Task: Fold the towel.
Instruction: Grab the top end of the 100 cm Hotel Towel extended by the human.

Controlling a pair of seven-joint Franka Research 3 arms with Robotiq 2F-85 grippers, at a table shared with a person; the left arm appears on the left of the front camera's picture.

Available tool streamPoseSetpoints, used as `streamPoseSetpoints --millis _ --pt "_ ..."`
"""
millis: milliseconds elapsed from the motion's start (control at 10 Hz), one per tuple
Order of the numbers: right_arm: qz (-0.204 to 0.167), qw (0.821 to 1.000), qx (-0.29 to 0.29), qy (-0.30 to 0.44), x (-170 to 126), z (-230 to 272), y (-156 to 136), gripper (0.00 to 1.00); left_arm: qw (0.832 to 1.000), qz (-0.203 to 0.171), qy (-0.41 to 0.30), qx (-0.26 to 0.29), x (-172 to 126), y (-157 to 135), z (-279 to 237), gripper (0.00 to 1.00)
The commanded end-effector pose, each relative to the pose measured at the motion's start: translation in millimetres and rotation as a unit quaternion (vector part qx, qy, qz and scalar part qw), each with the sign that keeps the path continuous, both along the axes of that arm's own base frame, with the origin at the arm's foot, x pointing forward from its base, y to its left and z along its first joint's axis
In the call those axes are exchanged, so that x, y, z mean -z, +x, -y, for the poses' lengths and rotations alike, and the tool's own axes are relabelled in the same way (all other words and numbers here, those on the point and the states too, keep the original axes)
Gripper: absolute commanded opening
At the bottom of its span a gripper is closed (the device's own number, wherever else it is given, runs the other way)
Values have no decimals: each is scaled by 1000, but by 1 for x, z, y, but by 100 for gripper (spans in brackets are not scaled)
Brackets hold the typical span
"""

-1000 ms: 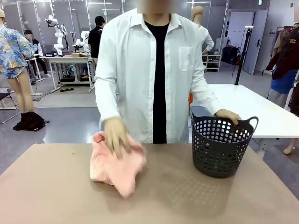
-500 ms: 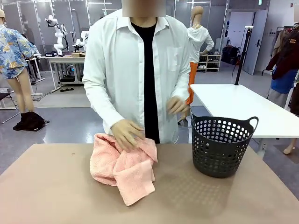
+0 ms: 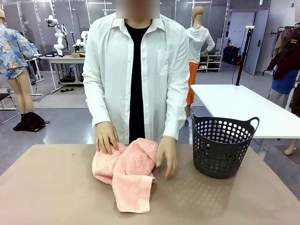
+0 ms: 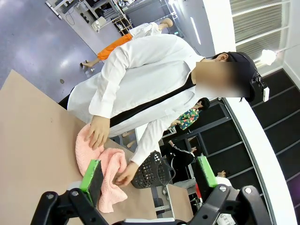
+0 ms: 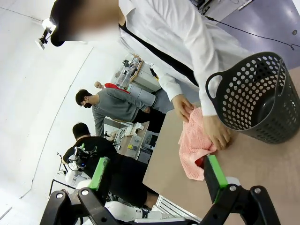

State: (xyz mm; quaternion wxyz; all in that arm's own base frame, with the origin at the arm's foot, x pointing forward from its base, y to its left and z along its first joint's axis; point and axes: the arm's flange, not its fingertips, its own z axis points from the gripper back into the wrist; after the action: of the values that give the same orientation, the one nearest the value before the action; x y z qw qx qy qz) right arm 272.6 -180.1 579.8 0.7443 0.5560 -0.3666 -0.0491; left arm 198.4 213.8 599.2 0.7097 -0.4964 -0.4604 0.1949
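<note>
The pale pink towel lies crumpled on the brown table, near the far edge and left of the middle, with one end trailing toward me. The person's two hands rest on it, one at its far left, the other at its right side. The left wrist view shows the towel past my left gripper, which stands open and high above the table with nothing between its fingers. My right gripper is open too, well back from the towel.
A dark perforated basket with handles stands on the table to the right of the towel, close to the person's hand. A white table stands behind it. The near half of the brown table is bare but for the towel's trailing end.
The person has let go of the basket and brought that hand onto the towel. The towel has shifted to the right and spread a little, one end now hanging toward me.
</note>
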Motion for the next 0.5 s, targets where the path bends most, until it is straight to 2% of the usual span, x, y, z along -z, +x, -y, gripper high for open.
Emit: streamPoseSetpoints --millis 0,400 --pt "6 1000 -1 2 -2 1 2 100 1000 10 -2 4 -1 2 -1 100" --pt "6 1000 -1 2 -2 1 2 100 1000 10 -2 4 -1 2 -1 100"
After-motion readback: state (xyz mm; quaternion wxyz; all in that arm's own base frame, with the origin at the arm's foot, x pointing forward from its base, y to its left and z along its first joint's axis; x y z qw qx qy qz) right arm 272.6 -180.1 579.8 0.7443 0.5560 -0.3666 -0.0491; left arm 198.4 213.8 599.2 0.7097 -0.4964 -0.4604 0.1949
